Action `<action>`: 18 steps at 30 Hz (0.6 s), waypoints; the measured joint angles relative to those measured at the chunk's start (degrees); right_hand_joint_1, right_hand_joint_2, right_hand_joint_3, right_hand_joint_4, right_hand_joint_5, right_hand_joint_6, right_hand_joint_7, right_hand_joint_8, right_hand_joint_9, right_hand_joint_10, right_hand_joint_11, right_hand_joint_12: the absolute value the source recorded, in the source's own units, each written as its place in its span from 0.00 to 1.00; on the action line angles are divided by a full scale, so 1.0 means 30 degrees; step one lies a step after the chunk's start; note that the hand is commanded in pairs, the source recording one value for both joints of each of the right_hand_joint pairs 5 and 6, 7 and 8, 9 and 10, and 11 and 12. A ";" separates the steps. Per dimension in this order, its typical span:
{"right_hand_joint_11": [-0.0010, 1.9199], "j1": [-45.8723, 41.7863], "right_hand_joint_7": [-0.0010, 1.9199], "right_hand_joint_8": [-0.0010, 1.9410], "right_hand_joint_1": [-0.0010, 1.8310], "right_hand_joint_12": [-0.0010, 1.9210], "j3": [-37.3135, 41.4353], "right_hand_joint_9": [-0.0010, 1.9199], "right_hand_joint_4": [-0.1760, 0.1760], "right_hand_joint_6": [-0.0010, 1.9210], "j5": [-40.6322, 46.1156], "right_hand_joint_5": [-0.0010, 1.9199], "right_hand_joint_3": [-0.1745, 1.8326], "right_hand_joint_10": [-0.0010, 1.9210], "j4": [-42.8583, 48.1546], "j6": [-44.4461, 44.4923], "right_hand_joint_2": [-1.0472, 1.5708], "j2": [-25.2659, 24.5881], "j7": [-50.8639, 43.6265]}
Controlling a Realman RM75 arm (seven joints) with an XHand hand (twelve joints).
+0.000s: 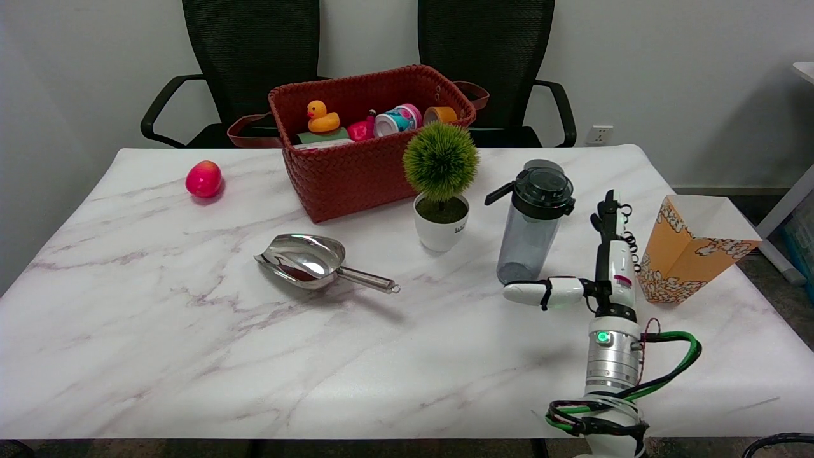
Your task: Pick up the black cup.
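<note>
**Right hand standing open beside the black cup**

A red-and-yellow apple [203, 179] is lying at the far left of the marble table [159, 331]. To its right, nearer the camera, a metal scoop [311, 259] is resting with its handle pointing right. Behind it, at the far edge, a red woven basket [356, 165] is holding a yellow rubber duck [322, 117] and a few small colourful containers. Just right of the basket, a small green plant in a white pot [440, 191] is standing upright.

Further right, the black cup [535, 219], a smoky translucent bottle with a dark lid, is standing upright on the table, right of centre. The right hand [594, 267] is sitting just beside it on the right, edge-on to the camera, with fingers pointing away and the thumb stretching left in front of the cup's base. The hand is holding nothing; whether the thumb is touching the cup is unclear. At the far right, an orange popcorn box [683, 254] is standing just beside the hand.
</note>
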 measured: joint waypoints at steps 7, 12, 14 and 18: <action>0.07 0.0268 0.09 0.09 0.53 0.07 0.0570 0.14 0.50 0.00 0.0215 0.00 0.12 0.14 -0.0505 -0.0860 0.29 -0.0024 0.0804; 0.08 0.0552 0.09 0.09 0.53 0.08 0.0866 0.14 0.50 0.00 0.0324 0.00 0.12 0.14 -0.0979 -0.1517 0.30 -0.0060 0.1489; 0.08 0.0688 0.09 0.09 0.53 0.08 0.0970 0.14 0.50 0.00 0.0340 0.00 0.11 0.14 -0.1169 -0.1779 0.30 -0.0073 0.1706; 0.07 0.0984 0.09 0.09 0.52 0.07 0.1145 0.14 0.50 0.00 0.0427 0.00 0.11 0.14 -0.1493 -0.2299 0.30 -0.0090 0.2049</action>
